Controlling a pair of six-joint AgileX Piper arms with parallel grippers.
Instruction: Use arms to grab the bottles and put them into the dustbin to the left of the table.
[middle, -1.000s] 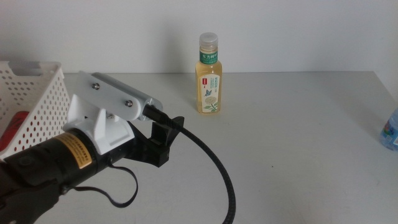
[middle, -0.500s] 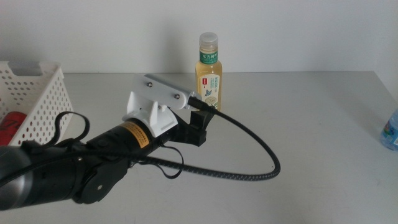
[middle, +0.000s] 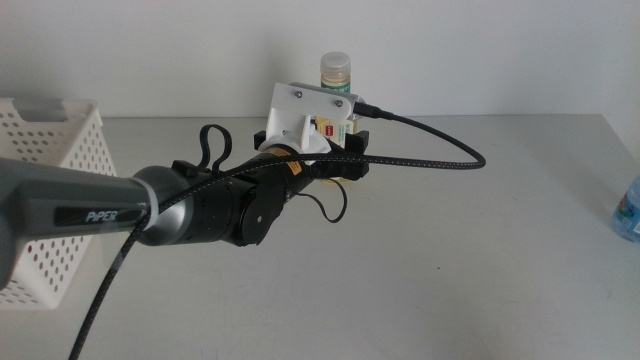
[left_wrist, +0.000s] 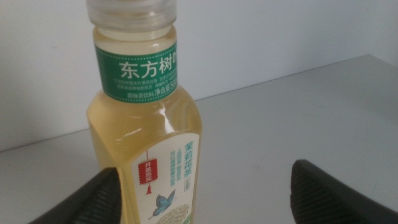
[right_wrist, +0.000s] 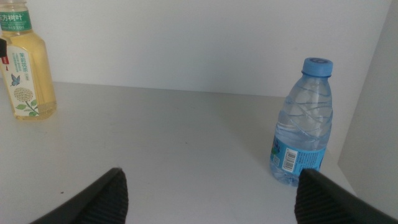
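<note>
The pale-yellow tea bottle (left_wrist: 146, 124) with a green-white label stands upright at the back of the table (middle: 450, 260). My left gripper (left_wrist: 205, 168) is open around it, and the bottle sits closer to one jaw. In the middle view only the tea bottle's cap (middle: 336, 68) and neck show above the left gripper (middle: 335, 160) and its white bracket. The clear water bottle (right_wrist: 301, 124) with a blue cap stands at the table's right edge, also visible as the water bottle (middle: 628, 210) there. My right gripper (right_wrist: 211, 177) is open and holds nothing, a good way short of it. The white dustbin (middle: 50, 150) stands at the left.
A white wall runs along the back of the table, close behind the tea bottle. A thick black cable (middle: 440, 160) loops to the right of the left wrist. The left arm's grey link (middle: 70, 205) crosses in front of the dustbin. The tea bottle (right_wrist: 25, 68) also shows in the right wrist view.
The left arm has swung from beside the dustbin to the right and toward the back. Its open jaws now stand on either side of the tea bottle. Both bottles stay in place.
</note>
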